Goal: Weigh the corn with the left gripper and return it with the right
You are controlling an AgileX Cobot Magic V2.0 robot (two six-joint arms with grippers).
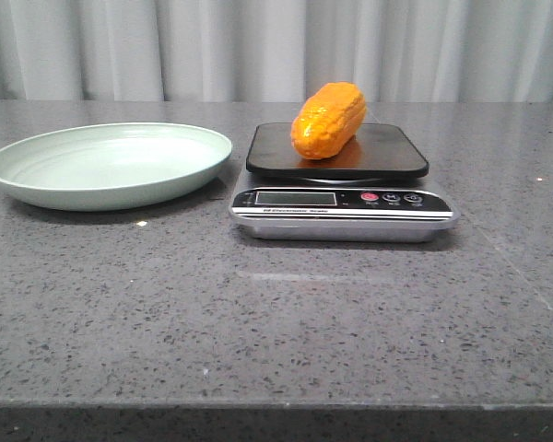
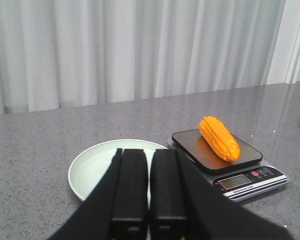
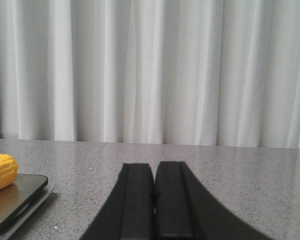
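Note:
The orange-yellow corn (image 1: 328, 121) lies on the black platform of a kitchen scale (image 1: 341, 197) at the table's middle; it also shows in the left wrist view (image 2: 219, 138) and at the edge of the right wrist view (image 3: 1, 171). Neither gripper shows in the front view. My left gripper (image 2: 149, 152) is shut and empty, its black fingers held over the near part of the pale green plate (image 2: 92, 167), well short of the corn. My right gripper (image 3: 154, 165) is shut and empty, to the right of the scale (image 3: 15, 200).
The pale green plate (image 1: 37, 175) stands empty left of the scale. A grey speckled tabletop (image 1: 276, 313) runs to a front edge near the camera. White curtains (image 1: 276, 46) hang behind the table.

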